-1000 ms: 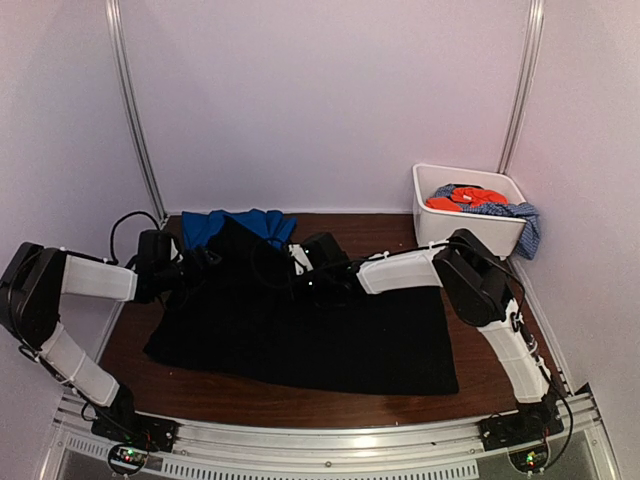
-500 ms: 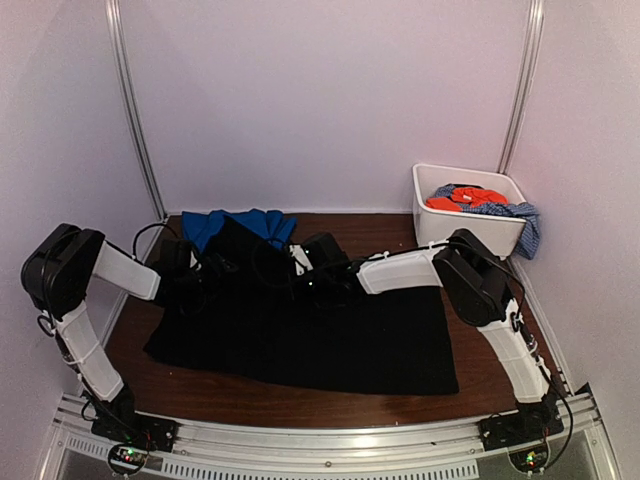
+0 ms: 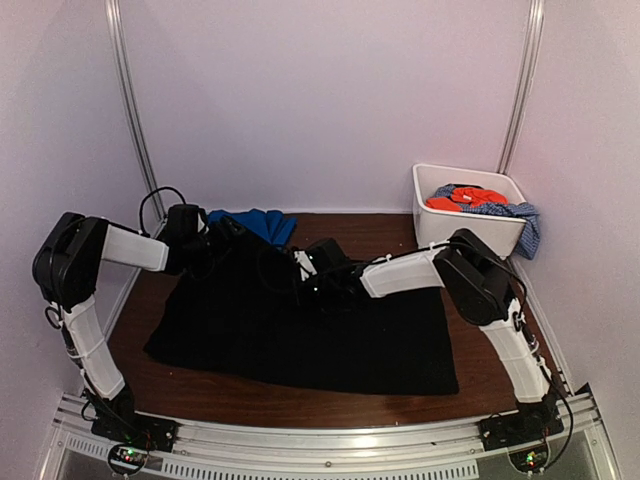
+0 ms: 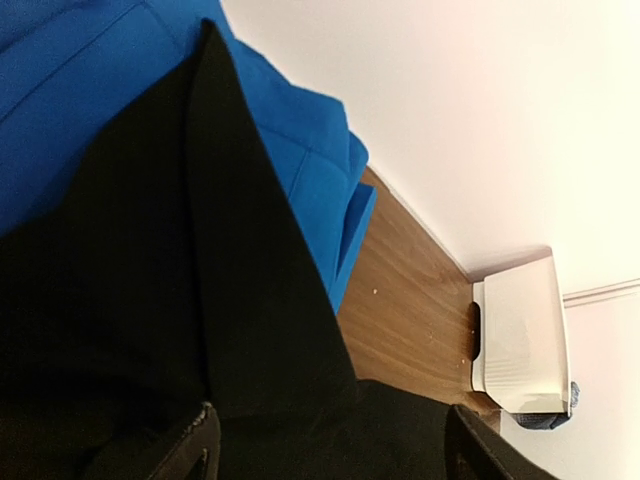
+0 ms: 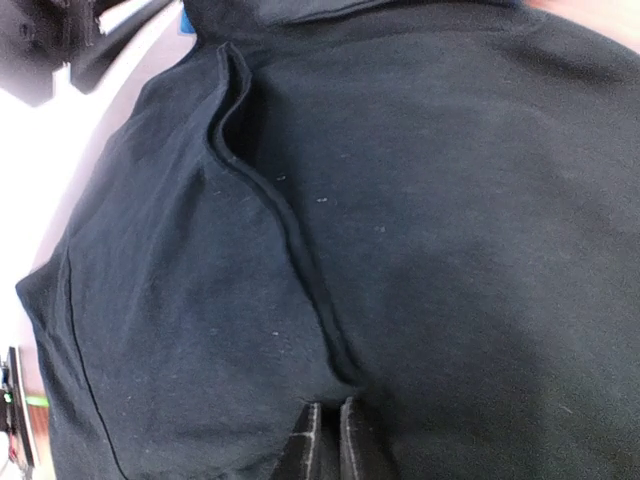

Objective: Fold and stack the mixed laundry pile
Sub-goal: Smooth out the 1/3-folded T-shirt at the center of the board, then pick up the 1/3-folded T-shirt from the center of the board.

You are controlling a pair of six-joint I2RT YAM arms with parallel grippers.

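Your black garment (image 3: 300, 345) lies spread across the middle of the table (image 3: 300, 402), mostly flat, and that is the piece in hand right now. Your right gripper (image 5: 328, 440) is down on it near the far edge, fingers pressed almost together where a raised hem ridge runs into them. It looks like a pinch on a thin fold of the black cloth.

Your left gripper (image 4: 330, 445) is at the far left corner with its jaws standing wide apart. Black cloth lies between them, but nothing is clamped. From its wrist view the black cloth comes to a point over the royal-blue garment (image 4: 300, 150).

The blue one sits bunched at the back of the table, partly under the black. Whether it is folded or only crumpled I cannot tell.

Over on the right, the orange-red garment (image 3: 465, 197) is in the white tub (image 3: 440, 238), and the speckled garment (image 3: 522, 225) hangs over the tub's rim. Neither is out or folded.

By my reading you are early in the job. No neat stack shows anywhere, and the black piece shows no finished fold beyond the corners being worked. Left to do: fold the black garment, deal with the blue, then fetch, fold and stack the two in the tub.
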